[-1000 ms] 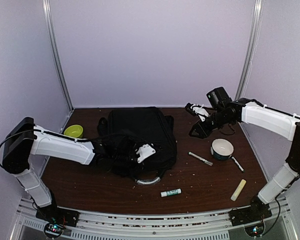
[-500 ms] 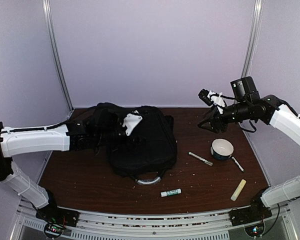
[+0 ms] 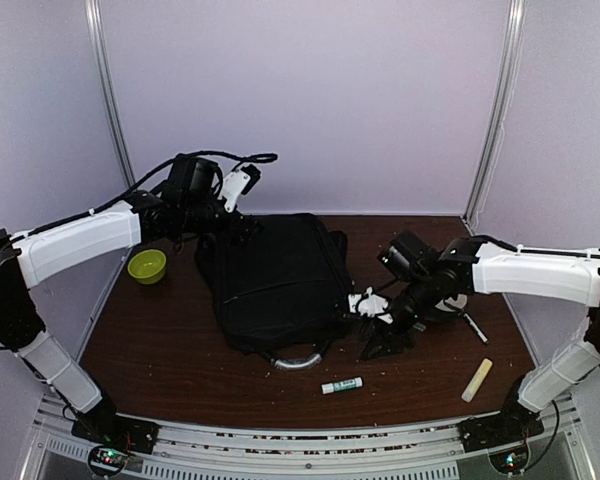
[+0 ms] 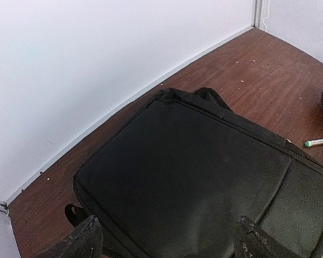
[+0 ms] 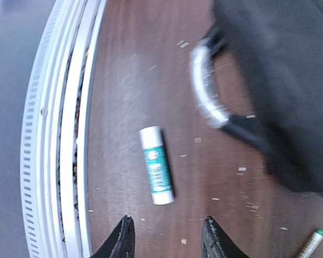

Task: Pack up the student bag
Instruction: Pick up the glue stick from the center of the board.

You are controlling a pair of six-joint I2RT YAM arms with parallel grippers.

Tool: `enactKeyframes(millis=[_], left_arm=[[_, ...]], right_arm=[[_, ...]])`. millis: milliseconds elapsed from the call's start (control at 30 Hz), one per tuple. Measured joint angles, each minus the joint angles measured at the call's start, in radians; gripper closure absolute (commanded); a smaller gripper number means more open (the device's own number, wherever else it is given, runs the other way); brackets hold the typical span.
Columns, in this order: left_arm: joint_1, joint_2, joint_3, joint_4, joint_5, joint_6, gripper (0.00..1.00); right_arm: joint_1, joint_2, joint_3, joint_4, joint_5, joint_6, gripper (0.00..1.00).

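The bag point(image 3: 280, 285) lies flat mid-table point(image 3: 160, 350), handle point(image 3: 298, 360) toward 6 o'clock. No opening shows, so anything picked up may have nowhere to go. The right hand point(image 5: 168, 236), fingers apart and empty, hangs low at the bag's 4 o'clock, facing the glue stick point(image 5: 156, 164). If nudged, that round tube could roll to the rail point(image 5: 64, 134) at 6 o'clock. The left hand point(image 4: 169, 244), also spread and empty, hovers by the bag's 11 o'clock corner, and a shallow pinch there could drag the bag.

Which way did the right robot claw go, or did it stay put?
Yes. The right gripper came down and toward the near edge, ending close to the green-and-white glue stick, which stayed put.
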Motion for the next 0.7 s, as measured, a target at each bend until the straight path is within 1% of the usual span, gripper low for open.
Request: enactKeyframes(millis=[67,133,233,333,500,700], left_arm=[[0.043,0.032,0.033,-0.009,0.022,-0.016,0.12],[0.086,0.042,0.036,-0.010,0.041,-0.027,0.13],[0.123,0.037,0.013,0.011,0.048,-0.025,0.16],[0.120,0.023,-0.039,0.039,0.061,-0.011,0.17],[0.112,-0.014,-0.132,0.058,0.068,0.011,0.17],[0.113,-0.049,-0.159,0.089,0.072,0.027,0.18]], right_arm=[[0.056,0.022,-0.035,0.021,0.031,-0.002,0.57],[0.102,0.055,-0.061,0.045,0.061,-0.004,0.54],[0.120,0.084,-0.091,0.074,0.103,-0.011,0.53],[0.126,0.087,-0.118,0.100,0.142,-0.021,0.52],[0.140,0.132,-0.112,0.125,0.202,-0.016,0.52],[0.166,0.168,-0.101,0.120,0.238,-0.012,0.52]])
